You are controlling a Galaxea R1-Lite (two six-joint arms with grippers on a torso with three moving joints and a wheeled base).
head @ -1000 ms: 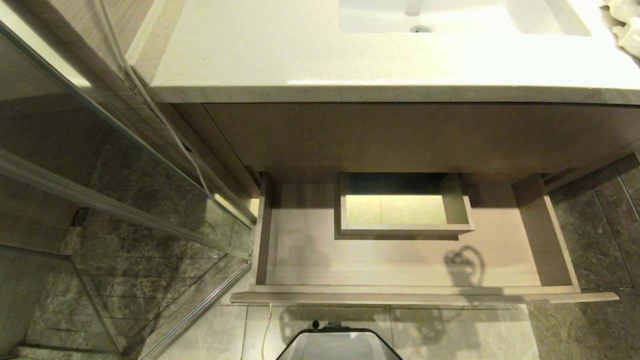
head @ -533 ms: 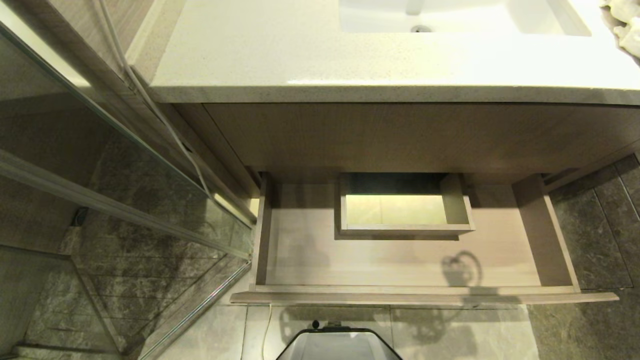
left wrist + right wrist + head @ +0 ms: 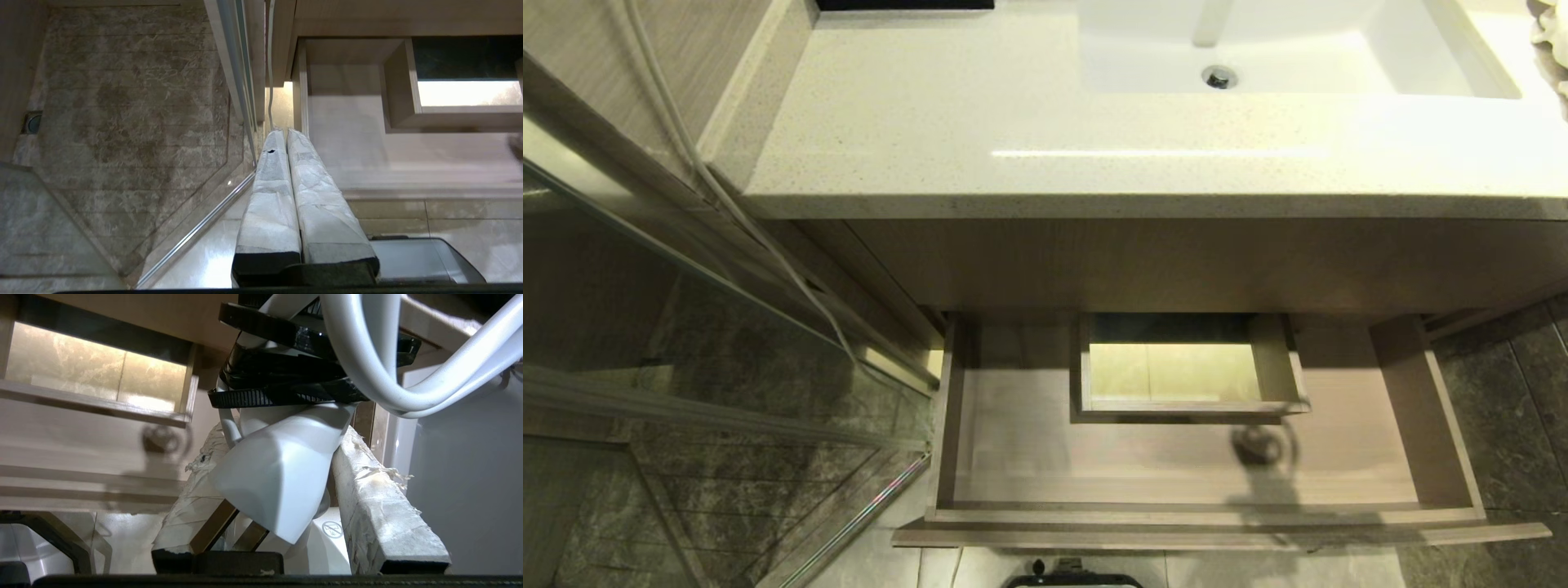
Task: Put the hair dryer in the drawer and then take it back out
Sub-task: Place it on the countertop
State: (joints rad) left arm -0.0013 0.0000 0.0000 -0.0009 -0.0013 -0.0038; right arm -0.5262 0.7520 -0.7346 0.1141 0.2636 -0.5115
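Gripping the hair dryer (image 3: 278, 473) out of head view, right gripper (image 3: 282, 465) jaws clamp it; left gripper (image 3: 288, 139) jaws closed.

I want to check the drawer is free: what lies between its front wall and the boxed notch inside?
In the head view, the light-brown wooden drawer shows bare floor between front wall and boxed rectangular notch; only a shadow falls there.
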